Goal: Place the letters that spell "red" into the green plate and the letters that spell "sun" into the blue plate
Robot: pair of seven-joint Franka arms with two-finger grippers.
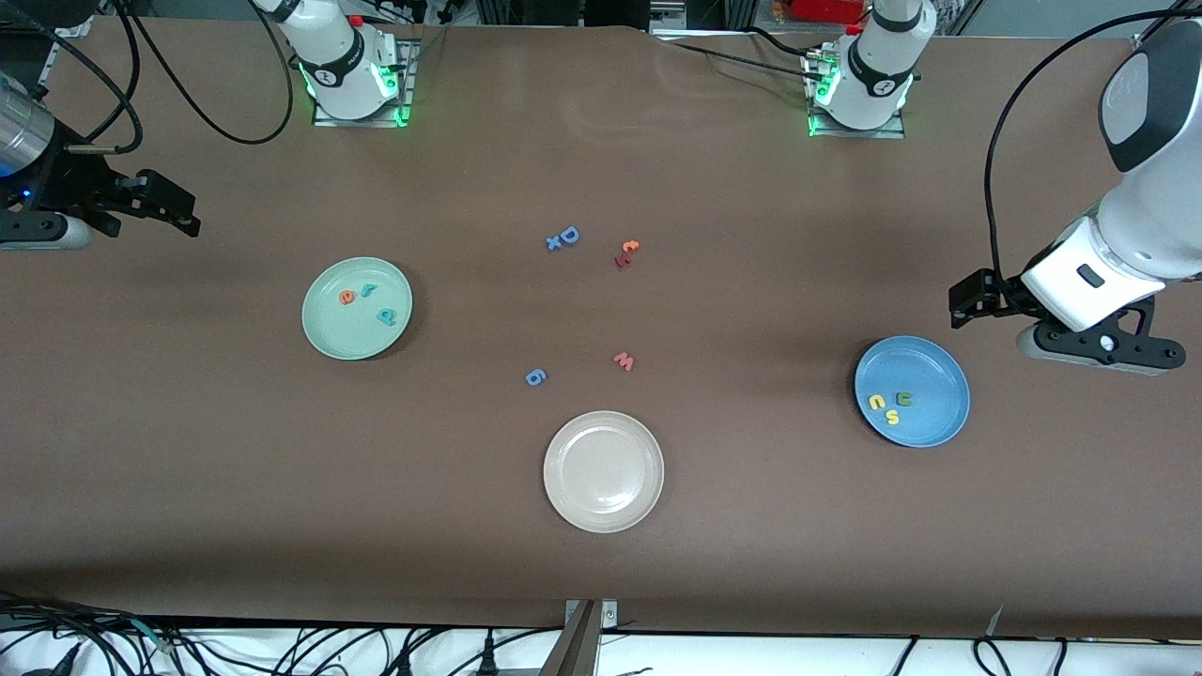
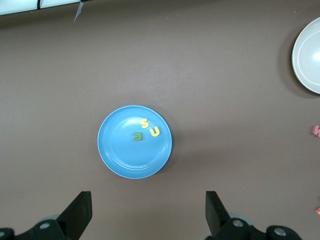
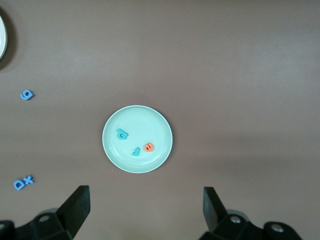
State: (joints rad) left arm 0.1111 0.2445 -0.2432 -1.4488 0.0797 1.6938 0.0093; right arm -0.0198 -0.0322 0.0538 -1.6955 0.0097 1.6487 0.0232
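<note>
Green plate [image 1: 324, 338]: on the bench toward the right arm's end; holds the orange e [image 1: 346, 297], teal r [image 1: 369, 290] and teal d [image 1: 386, 315], lying apart from one another.
Blue plate [image 1: 939, 376]: toward the left arm's end; holds the yellow n [image 1: 875, 402], yellow s [image 1: 892, 417] and dark green E [image 1: 904, 399], clustered close together.
Left hand [image 1: 956, 308]: fingers spread wide, holding nothing, raised beside the blue plate.
Right hand [image 1: 184, 213]: fingers spread wide, holding nothing, raised at its own end of the bench.
Cream plate [image 1: 604, 507]: nearest the front camera, mid-bench.
Loose letters: blue D and x pair [image 1: 562, 238], red-orange pair [image 1: 626, 253], pink w [image 1: 624, 361], blue g [image 1: 535, 377], all between the plates.
</note>
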